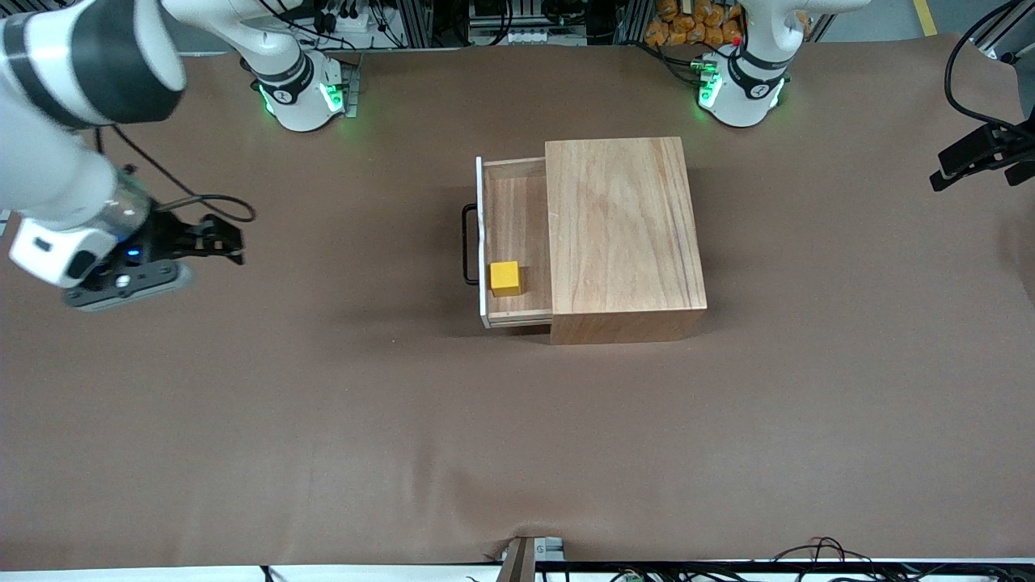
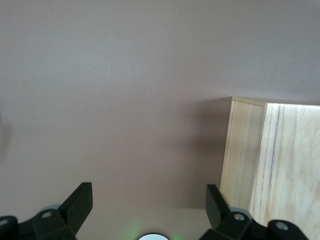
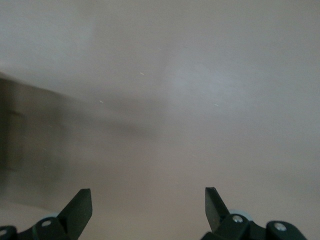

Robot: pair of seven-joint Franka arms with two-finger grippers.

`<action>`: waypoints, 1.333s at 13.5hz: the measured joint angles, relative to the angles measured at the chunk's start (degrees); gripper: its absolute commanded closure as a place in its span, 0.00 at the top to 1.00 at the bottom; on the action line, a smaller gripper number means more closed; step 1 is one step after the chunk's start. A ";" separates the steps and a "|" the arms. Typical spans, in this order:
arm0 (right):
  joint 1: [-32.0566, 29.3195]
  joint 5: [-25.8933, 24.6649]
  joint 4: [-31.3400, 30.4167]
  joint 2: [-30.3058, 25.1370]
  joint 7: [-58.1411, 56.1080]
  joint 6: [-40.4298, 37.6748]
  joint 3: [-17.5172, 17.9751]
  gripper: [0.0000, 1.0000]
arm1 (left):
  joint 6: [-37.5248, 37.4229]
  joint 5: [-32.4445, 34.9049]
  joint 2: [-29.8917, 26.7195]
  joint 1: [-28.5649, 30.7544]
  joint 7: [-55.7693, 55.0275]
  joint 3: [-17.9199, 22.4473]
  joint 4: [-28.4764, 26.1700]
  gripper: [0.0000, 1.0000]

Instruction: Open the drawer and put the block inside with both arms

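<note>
The light-wood cabinet (image 1: 623, 226) stands mid-table. Its drawer (image 1: 517, 234) is pulled out toward the right arm's end, with the white-edged front and the black wire handle (image 1: 468, 244) outermost. The yellow block (image 1: 504, 277) sits inside the drawer, in the corner nearer the front camera. My right gripper (image 1: 220, 241) is open and empty, high over bare table well away from the handle; it also shows in the right wrist view (image 3: 147, 202). My left gripper (image 2: 147, 200) is open and empty, high over the table well clear of the cabinet (image 2: 272, 165). It is at the edge of the front view.
The brown table cover (image 1: 364, 404) is bare around the cabinet. The arms' green-lit bases (image 1: 303, 93) (image 1: 740, 89) stand at the table's edge farthest from the front camera. My black left gripper juts in at the left arm's end.
</note>
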 measured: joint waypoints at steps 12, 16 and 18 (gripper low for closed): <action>-10.62 0.04 2.21 -10.49 4.71 -14.36 5.96 1.00 | -0.19 0.00 -1.39 0.06 0.40 0.06 -0.95 1.00; -10.94 0.04 2.17 -11.84 5.85 -14.45 5.93 1.00 | -0.19 0.00 -1.41 0.07 0.50 0.06 -0.96 1.00; -10.93 0.08 2.00 -11.69 8.59 -14.45 6.13 1.00 | -0.19 0.00 -1.41 0.07 1.41 -0.08 -0.97 1.00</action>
